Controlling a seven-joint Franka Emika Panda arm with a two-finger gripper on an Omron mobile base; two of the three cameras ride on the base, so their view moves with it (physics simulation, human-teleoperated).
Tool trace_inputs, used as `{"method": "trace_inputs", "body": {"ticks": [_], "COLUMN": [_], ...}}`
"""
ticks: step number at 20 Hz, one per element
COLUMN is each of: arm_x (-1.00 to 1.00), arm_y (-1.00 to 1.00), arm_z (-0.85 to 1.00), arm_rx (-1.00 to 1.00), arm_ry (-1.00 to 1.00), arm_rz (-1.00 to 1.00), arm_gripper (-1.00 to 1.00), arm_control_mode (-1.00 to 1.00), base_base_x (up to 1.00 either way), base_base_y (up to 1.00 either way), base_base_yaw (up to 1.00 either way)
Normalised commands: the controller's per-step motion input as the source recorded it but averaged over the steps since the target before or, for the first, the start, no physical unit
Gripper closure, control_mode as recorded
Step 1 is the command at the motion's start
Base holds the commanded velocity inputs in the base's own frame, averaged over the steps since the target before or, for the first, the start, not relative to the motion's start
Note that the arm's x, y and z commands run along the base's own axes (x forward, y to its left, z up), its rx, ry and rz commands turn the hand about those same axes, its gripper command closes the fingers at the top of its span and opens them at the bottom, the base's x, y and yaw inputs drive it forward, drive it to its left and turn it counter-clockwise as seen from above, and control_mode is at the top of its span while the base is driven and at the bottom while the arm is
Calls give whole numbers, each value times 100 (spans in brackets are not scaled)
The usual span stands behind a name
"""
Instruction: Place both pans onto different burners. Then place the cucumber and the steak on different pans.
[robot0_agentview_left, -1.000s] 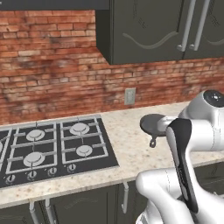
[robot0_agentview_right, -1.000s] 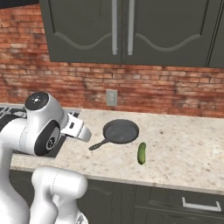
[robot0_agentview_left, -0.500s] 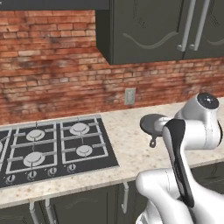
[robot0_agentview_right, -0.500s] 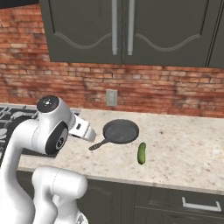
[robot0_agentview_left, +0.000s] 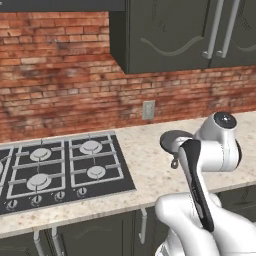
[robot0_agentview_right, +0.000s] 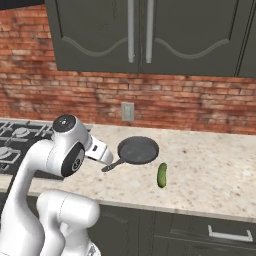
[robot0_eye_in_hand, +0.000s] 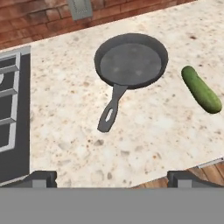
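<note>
1. Your gripper (robot0_eye_in_hand: 112, 177): jaws spread wide, nothing between them. It hangs above the front part of the counter (robot0_eye_in_hand: 65, 127), and its two dark finger tips (robot0_eye_in_hand: 41, 177) show at the bottom of the hand view.
2. One pan (robot0_eye_in_hand: 131, 60), dark grey, round, shallow: it lies flat on the counter ahead of your gripper, to the right of the cooktop (robot0_agentview_left: 55, 170). Its short handle (robot0_eye_in_hand: 110, 114) points toward the counter's front edge. The pan holds nothing.
3. One cucumber (robot0_eye_in_hand: 201, 89), bright green: it lies on the counter just beside the pan, on the side away from the cooktop, not touching it.
4. Four burners (robot0_agentview_left: 90, 147) under grey grates: you see nothing standing on them.
5. One wall outlet (robot0_agentview_right: 128, 111), grey, on the brick wall (robot0_agentview_right: 190, 107) behind the pan.
6. Dark cabinets (robot0_agentview_right: 145, 35) with metal handles above the counter.
7. Writing, brands, labels: none can be read on any item.
</note>
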Motion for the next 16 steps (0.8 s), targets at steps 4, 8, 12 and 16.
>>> {"method": "trace_inputs", "body": {"ticks": [4, 8, 12, 16], "arm_x": [25, 28, 29, 28], "arm_y": [0, 0, -5, -8], "arm_z": [-37, -33, -18, -21], "arm_rx": [0, 0, 3, 3], "arm_ry": [0, 0, 0, 0], "arm_rz": [-6, -4, -3, -3], "arm_gripper": [-100, -100, -100, -100], "arm_control_mode": [-100, -100, -100, -100], "base_base_x": [0, 0, 0, 0], "base_base_y": [0, 0, 0, 0], "base_base_yaw": [0, 0, 0, 0]}}
